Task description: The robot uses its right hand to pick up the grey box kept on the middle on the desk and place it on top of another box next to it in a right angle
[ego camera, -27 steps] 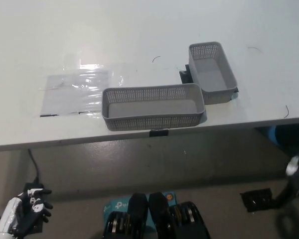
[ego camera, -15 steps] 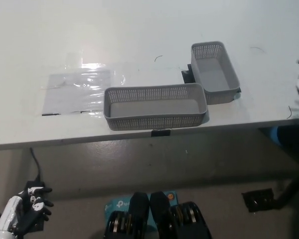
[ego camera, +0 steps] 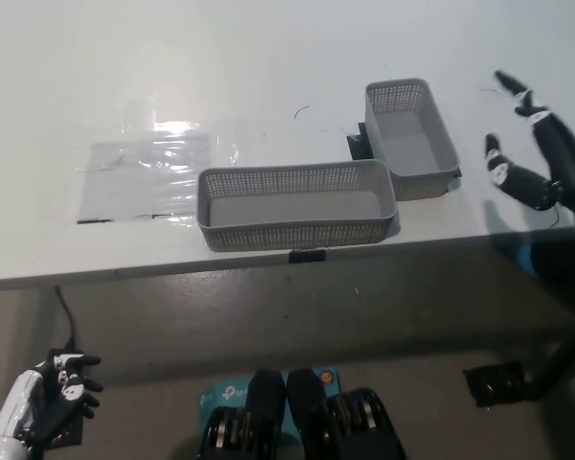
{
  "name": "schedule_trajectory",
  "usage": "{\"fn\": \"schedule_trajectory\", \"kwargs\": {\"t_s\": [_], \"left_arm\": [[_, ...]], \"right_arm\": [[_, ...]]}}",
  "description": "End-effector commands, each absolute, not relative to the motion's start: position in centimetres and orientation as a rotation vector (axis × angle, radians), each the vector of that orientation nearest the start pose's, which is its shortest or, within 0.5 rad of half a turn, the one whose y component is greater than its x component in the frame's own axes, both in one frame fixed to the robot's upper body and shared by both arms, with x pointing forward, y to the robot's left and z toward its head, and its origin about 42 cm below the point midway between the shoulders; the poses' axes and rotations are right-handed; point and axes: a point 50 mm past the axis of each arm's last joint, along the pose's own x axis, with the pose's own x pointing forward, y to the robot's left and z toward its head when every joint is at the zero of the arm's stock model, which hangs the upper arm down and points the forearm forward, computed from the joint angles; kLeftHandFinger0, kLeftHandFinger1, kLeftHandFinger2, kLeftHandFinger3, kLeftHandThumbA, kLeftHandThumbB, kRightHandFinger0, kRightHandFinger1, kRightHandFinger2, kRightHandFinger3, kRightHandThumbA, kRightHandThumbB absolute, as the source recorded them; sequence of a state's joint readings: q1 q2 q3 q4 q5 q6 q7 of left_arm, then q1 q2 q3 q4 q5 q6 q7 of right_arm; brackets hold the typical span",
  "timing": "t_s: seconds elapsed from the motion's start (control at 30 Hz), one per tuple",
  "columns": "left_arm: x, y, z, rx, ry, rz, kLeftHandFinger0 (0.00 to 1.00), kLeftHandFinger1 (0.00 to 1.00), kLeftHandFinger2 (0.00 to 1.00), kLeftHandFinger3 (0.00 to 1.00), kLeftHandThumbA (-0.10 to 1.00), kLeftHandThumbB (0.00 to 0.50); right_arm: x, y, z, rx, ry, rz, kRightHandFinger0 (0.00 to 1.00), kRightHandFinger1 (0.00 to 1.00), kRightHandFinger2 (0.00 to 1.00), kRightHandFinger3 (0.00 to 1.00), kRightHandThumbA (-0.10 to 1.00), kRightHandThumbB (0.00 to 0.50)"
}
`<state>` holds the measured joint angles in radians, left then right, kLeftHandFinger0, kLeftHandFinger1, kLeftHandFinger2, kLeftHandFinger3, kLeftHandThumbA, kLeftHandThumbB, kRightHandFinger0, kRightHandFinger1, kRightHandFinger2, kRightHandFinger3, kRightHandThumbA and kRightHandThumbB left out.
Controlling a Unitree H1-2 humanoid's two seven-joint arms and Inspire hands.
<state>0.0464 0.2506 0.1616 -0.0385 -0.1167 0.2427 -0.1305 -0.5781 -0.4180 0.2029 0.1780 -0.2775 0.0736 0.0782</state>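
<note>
Left hand (ego camera: 40, 414): black with white parts, at the lower left corner of the frame, below the surface's front edge, hanging over the floor. Holds nothing; its fingers are loosely curled.

Surface (ego camera: 220, 57): pale, fills the upper two thirds of the frame, front edge running across the middle.

Clear plastic sheet (ego camera: 149, 172): lies flat on the surface, left of centre, glinting along its upper edge.

Long grey box (ego camera: 295, 203): perforated walls, open top, nothing inside. Sits at centre frame, lengthwise along the front edge of the surface, just right of the plastic sheet.

Black clip (ego camera: 307, 256): small dark piece on the surface's edge, directly below the long grey box.

Second grey box (ego camera: 409, 136): same perforated make, shorter in view, empty. Lies right of centre, turned roughly at a right angle to the long one; its near end touches or nearly touches that box's upper right corner. A dark object shows at its left side and under its near end; it is too hidden to identify.

Right hand (ego camera: 532, 158): black, at the right edge of the frame, above the surface, fingers spread wide, holding nothing. It is right of the second grey box and apart from it; the long grey box lies well to its left, untouched.
</note>
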Motion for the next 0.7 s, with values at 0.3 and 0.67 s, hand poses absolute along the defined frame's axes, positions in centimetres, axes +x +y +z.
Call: {"fn": "schedule_trajectory", "kwargs": {"t_s": [0.3,0.67], "left_arm": [[26.5,34.2,11.1,0.122,0.187,0.020,0.35,0.34,0.38,0.52,0.16,0.252],[26.8,34.0,11.6,0.119,0.178,0.007,0.35,0.34,0.37,0.52,0.14,0.243]], "right_arm": [[47.2,-24.0,29.0,-1.152,-0.315,0.343,1.00,1.00,1.00,1.00,0.28,0.394],[47.2,-21.6,31.3,-1.227,-0.402,0.401,1.00,1.00,1.00,1.00,0.31,0.365]]}}
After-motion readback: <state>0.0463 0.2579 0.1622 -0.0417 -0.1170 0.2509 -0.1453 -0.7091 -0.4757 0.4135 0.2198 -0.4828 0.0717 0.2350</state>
